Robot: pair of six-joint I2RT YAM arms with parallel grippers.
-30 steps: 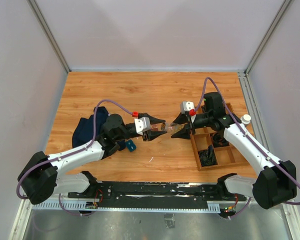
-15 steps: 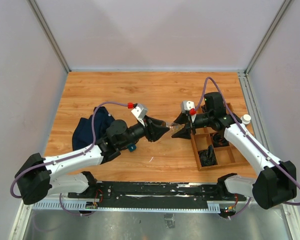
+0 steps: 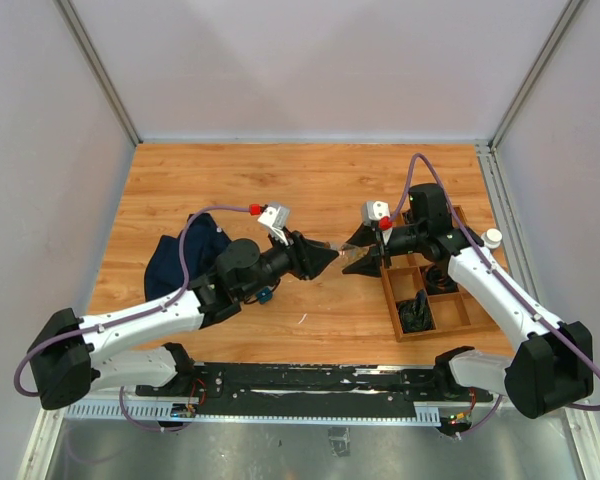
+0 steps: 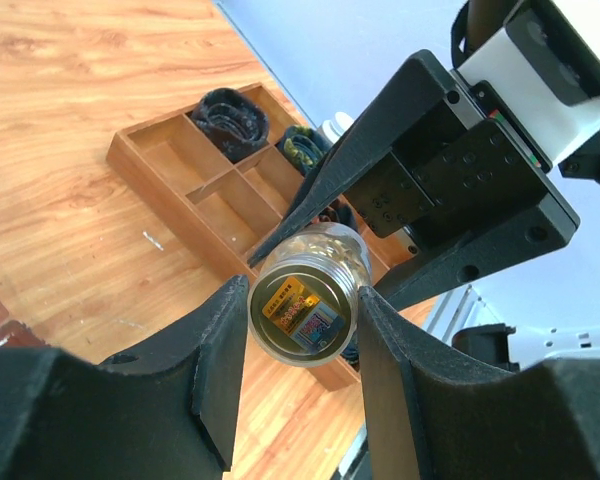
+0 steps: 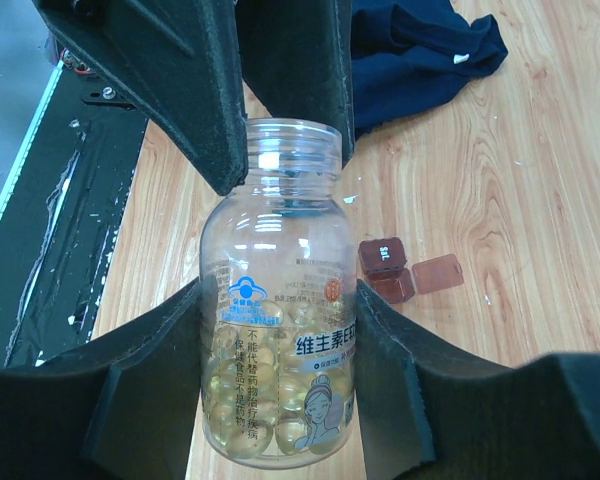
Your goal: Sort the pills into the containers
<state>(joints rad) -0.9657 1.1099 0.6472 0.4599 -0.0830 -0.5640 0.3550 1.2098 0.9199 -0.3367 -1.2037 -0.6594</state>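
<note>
Pills (image 5: 270, 410), pale yellow softgels, lie heaped at the base end of a clear pill bottle (image 5: 280, 290) held in the air between the two arms, over the middle of the desk (image 3: 310, 180). The bottle's long axis runs across from one arm to the other, with the threaded neck toward the left gripper (image 4: 302, 300) and the base toward the right gripper (image 5: 280, 330). I cannot tell whether it is level or tipped.

The left gripper is closed narrowly on the neck, one finger on each side. The right gripper clasps the labelled body at a middling spread.

On the desk below lies the reddish-brown pill box (image 5: 385, 262), its lid (image 5: 438, 272) swung open flat beside it. It is near a crumpled navy cloth (image 3: 185, 255) but apart from it.

A wooden divided tray (image 4: 175, 160) lies at the right, with dark bundles in some compartments.

The desk is orange wood-grain, and pale grey-lilac walls with metal corner posts close it in on three sides.
</note>
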